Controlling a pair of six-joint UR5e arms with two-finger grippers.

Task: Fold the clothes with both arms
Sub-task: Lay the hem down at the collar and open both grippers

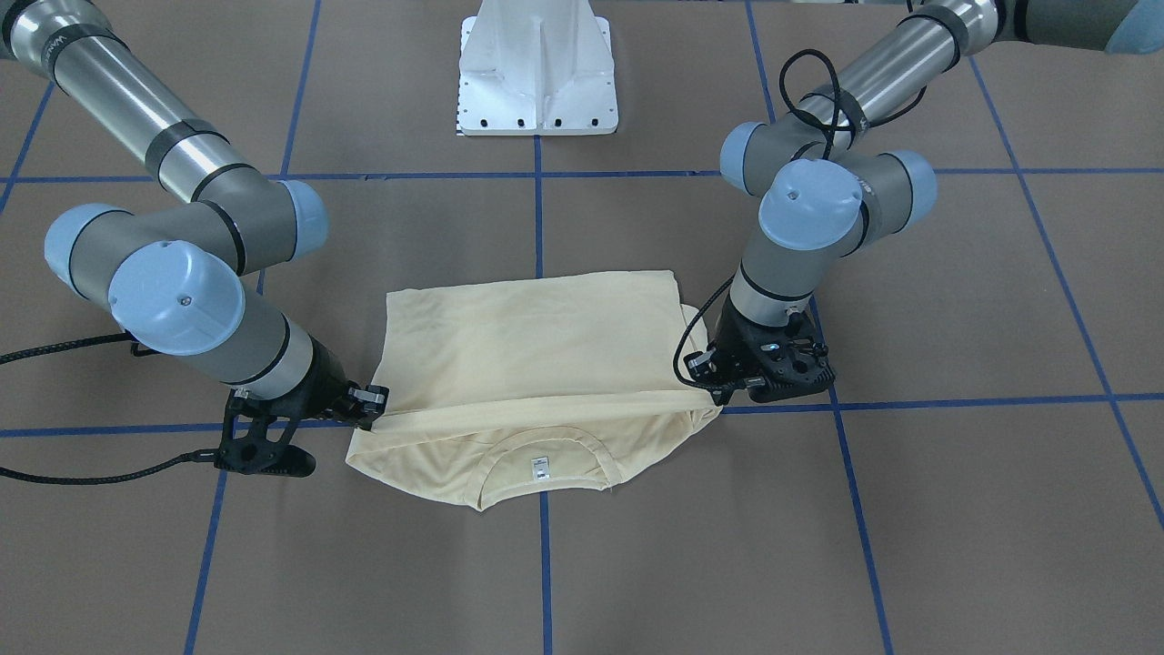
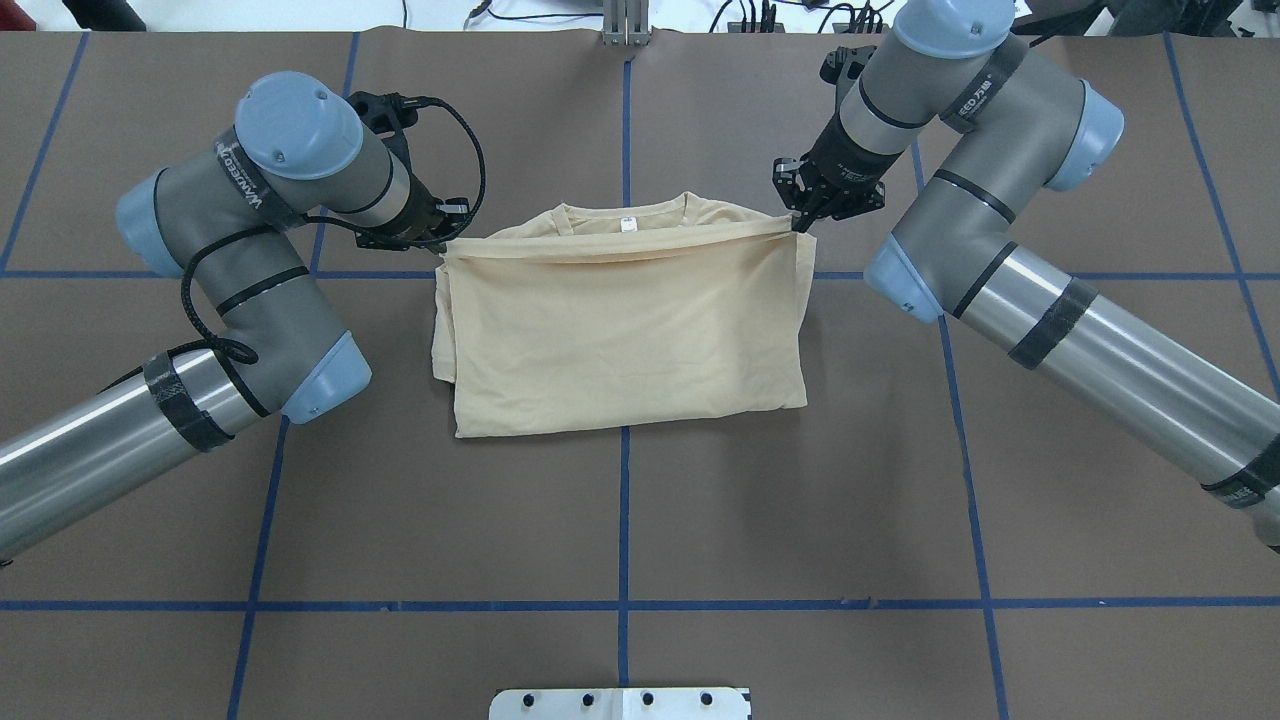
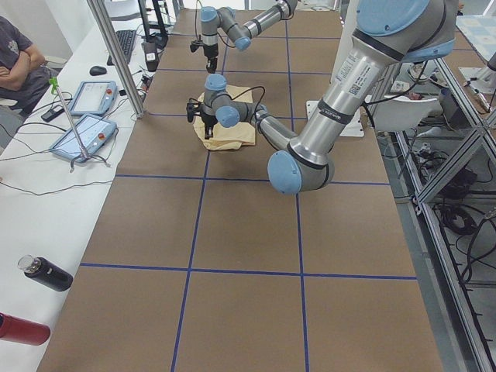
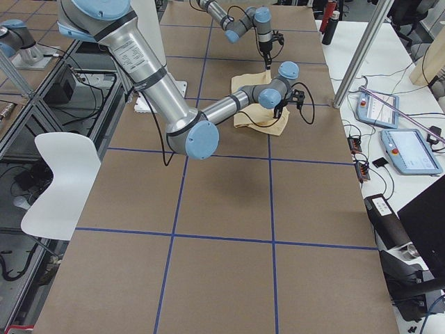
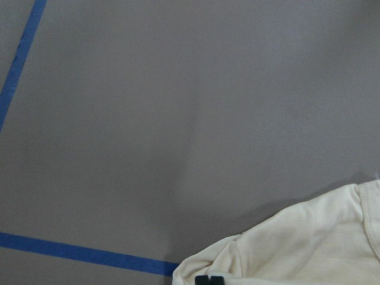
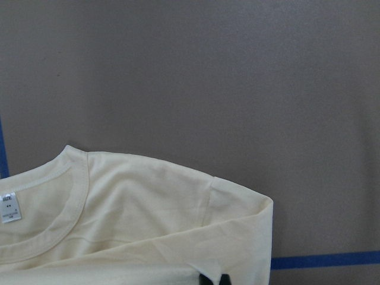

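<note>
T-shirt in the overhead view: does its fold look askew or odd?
The T-shirt is slightly askew: its near edge slants against the blue tape line, and lower layers stick out on that view's left. Left hand and right hand grip its far corners.

Even, diffuse overhead light: only soft shadows under the T-shirt [image 1: 536, 337], a pale sheen along the silver tube of the left arm [image 2: 90, 455], both wrist views slightly soft.

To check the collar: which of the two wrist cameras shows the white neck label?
The right wrist one: the neck label sits inside the collar at its left edge. The left wrist view shows only a plain shirt corner.
</note>
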